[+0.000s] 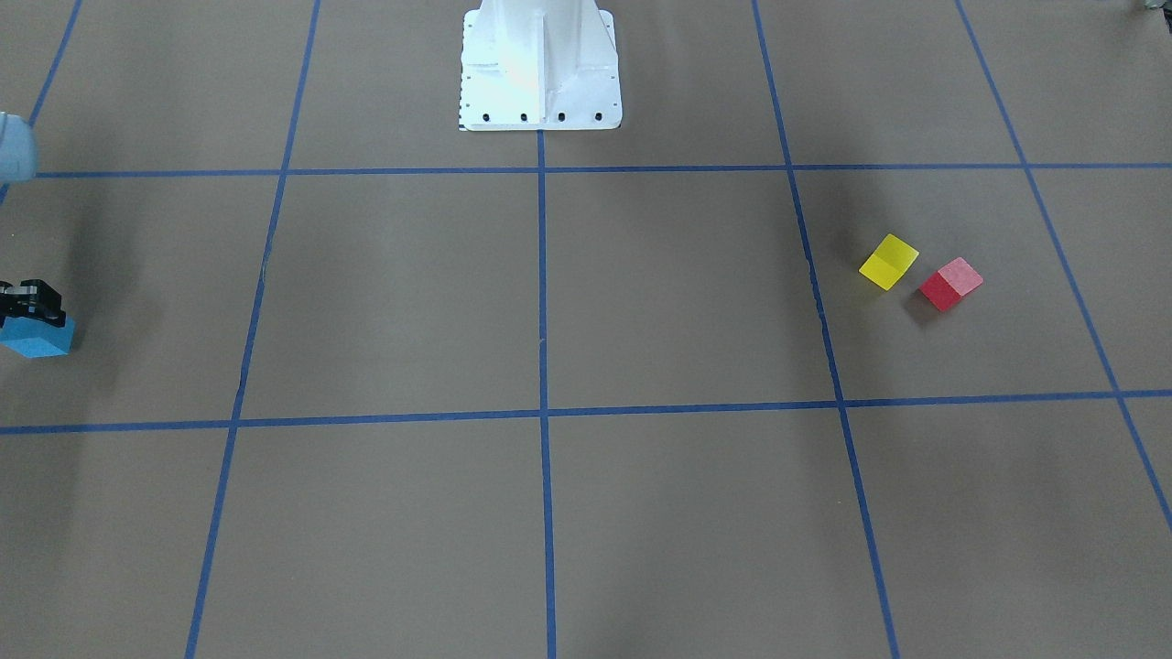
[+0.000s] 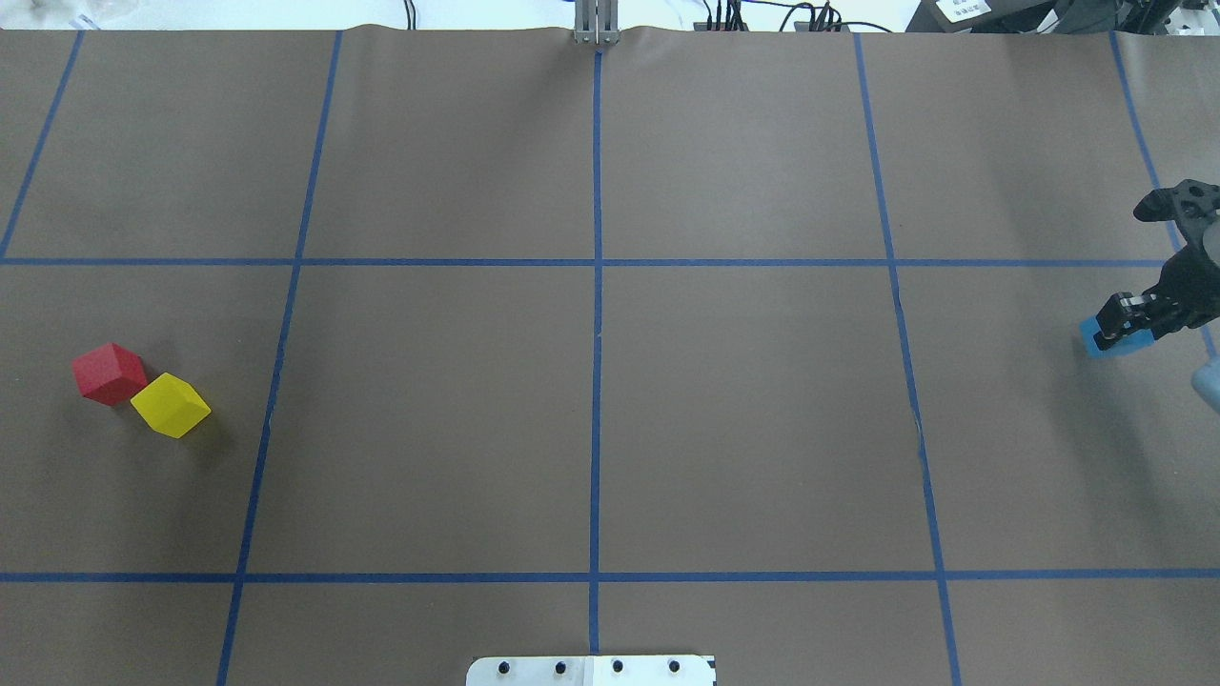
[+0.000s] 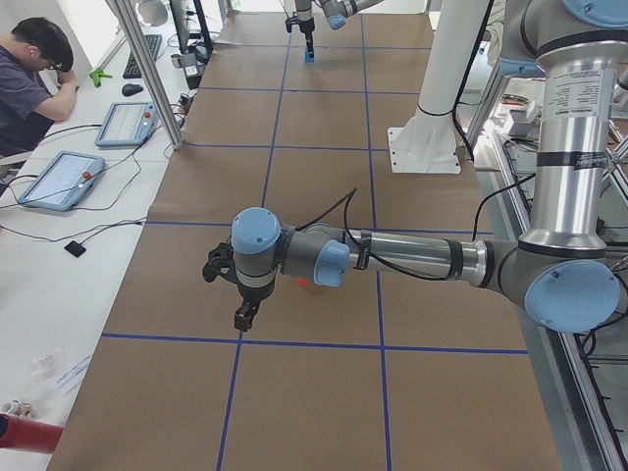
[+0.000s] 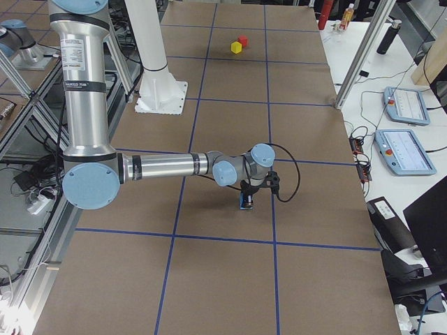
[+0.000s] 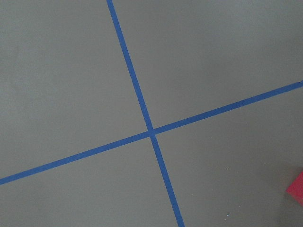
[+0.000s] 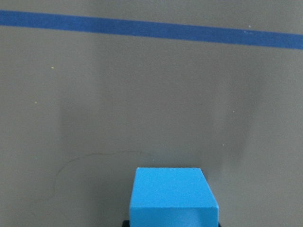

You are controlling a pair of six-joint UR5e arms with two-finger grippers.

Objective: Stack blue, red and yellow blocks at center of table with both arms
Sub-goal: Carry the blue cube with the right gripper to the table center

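**A:** Front-facing view first. Where is the room?
**B:** The widest room is in the middle squares of the brown surface (image 1: pixel 412 293). The right fingers (image 1: pixel 35 300) are at this view's left edge, clamped on the blue block (image 1: pixel 38 340). The yellow block (image 1: pixel 888 261) and red block (image 1: pixel 950 284) sit just beside each other, well apart from it.

**A:** Overhead?
**B:** The blue block is at the right edge. Red and yellow are near the left edge, both turned diagonal to the tape lines (image 2: pixel 595 381).

**A:** The side views?
**B:** From the left, the left fingers (image 3: pixel 241 312) hang near a tape crossing; apart or together, I cannot tell. From the right, the blue block looks low, perhaps touching the surface.

**A:** The wrists?
**B:** The left one shows a tape crossing and a red corner at its edge. The right one shows the blue block's flat top and sharp edges.
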